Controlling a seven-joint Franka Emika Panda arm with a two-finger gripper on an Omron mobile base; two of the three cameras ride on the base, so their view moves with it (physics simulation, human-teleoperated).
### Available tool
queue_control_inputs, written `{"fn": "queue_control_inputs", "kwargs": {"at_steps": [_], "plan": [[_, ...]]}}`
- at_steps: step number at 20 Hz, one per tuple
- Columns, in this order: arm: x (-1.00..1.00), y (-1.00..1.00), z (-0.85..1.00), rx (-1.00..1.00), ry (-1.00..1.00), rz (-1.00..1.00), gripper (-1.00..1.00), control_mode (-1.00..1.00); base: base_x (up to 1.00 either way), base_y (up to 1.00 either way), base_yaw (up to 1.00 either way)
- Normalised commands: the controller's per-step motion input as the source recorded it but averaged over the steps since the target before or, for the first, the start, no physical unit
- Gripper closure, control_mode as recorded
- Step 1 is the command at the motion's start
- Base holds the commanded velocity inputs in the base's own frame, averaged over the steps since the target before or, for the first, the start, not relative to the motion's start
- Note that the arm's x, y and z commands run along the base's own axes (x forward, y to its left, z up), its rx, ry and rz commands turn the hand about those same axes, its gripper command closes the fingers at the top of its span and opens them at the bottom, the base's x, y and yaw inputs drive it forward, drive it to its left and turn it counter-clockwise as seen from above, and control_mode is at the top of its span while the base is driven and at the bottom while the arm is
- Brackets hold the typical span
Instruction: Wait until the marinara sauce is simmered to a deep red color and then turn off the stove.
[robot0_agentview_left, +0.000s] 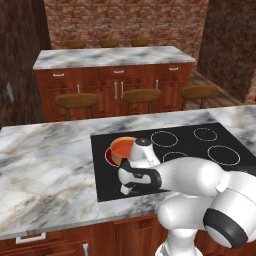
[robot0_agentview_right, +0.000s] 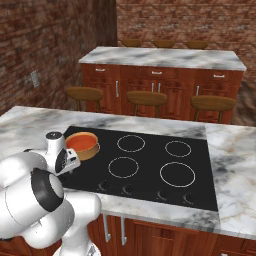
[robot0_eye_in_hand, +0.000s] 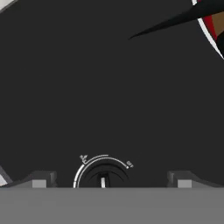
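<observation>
The marinara sauce (robot0_agentview_right: 81, 141) is an orange-red disc in a small tan-sided pot (robot0_agentview_left: 121, 151) on the front left burner of the black stove (robot0_agentview_right: 150, 165). That burner glows red under the pot (robot0_agentview_left: 108, 156). My gripper (robot0_eye_in_hand: 111, 180) hangs open just above the glass near the stove's front left corner, in front of the pot. Its dark fingertips (robot0_eye_in_hand: 41, 179) stand wide apart on either side of a stove knob (robot0_eye_in_hand: 103, 177), without touching it. In the left base view the gripper (robot0_agentview_left: 126, 190) points down at the stove's front edge.
Four more white ring burners (robot0_agentview_right: 177, 174) lie unlit to the right, with a row of dark knobs (robot0_agentview_right: 162, 194) along the front edge. Marble countertop (robot0_agentview_left: 45, 165) surrounds the stove. Wooden stools (robot0_agentview_left: 141, 95) and a second marble island (robot0_agentview_left: 112, 56) stand behind.
</observation>
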Motion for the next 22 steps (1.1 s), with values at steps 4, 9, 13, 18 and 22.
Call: {"fn": "queue_control_inputs", "kwargs": {"at_steps": [4,9,13,18,22], "plan": [[-0.09,0.00,0.00,0.00,-0.01,0.00,-1.00,-1.00,0.00,0.00,0.00],[0.00,0.00,0.00,0.00,0.00,0.00,-1.00,-1.00,0.00,0.00,0.00],[0.00,0.00,-0.02,0.00,0.00,0.00,-1.00,-1.00,0.00,0.00,0.00],[0.00,0.00,0.00,0.00,0.00,0.00,-1.00,-1.00,0.00,0.00,0.00],[0.00,0.00,0.00,0.00,0.00,0.00,1.00,-1.00,0.00,0.00,0.00]]}}
